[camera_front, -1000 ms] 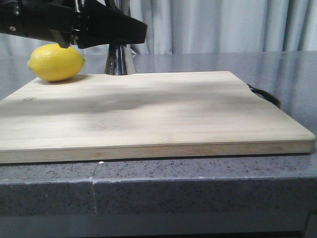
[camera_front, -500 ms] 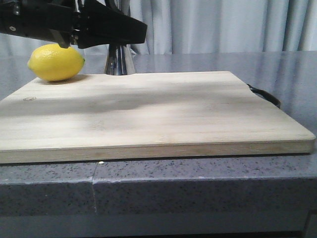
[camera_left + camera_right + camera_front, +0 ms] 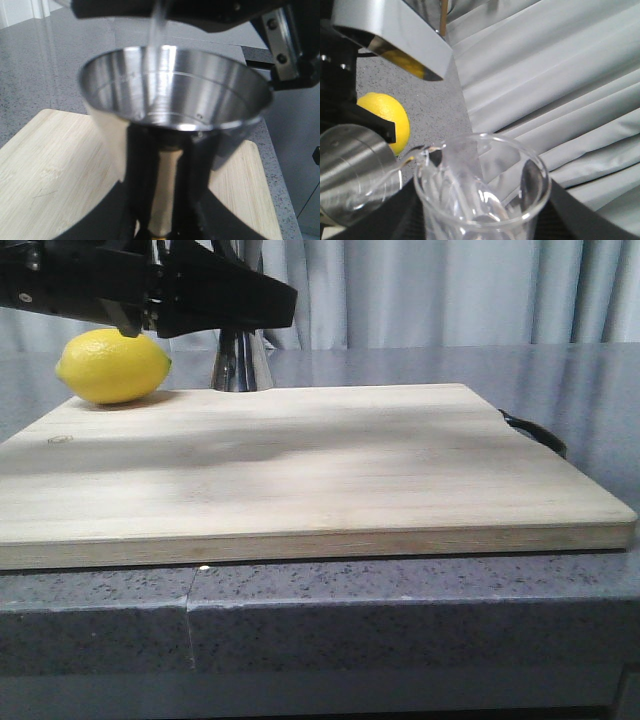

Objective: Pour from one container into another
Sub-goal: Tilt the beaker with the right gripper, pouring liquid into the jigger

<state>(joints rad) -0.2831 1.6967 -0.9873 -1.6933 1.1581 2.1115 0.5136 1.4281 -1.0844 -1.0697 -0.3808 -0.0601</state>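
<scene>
Left pincer (image 3: 162, 220) clamps the jigger (image 3: 175, 100) upright; right pincer (image 3: 480, 225) grips the tipped beaker (image 3: 482, 185), its lip just above the jigger's rim.

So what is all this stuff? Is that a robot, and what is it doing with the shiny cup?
Yes, it's a robot with two arms, and each arm ends in a gripper, like a hand with two fingers. One picture looks forward over the table: there you see a wooden cutting board, a lemon and a black robot arm above it. The other two pictures come from small cameras on the wrists. The left gripper holds a shiny metal jigger, a cup for measuring. The right gripper holds a small glass beaker, tipped so its lip sits over the jigger. A thin clear stream is running into the jigger.
</scene>
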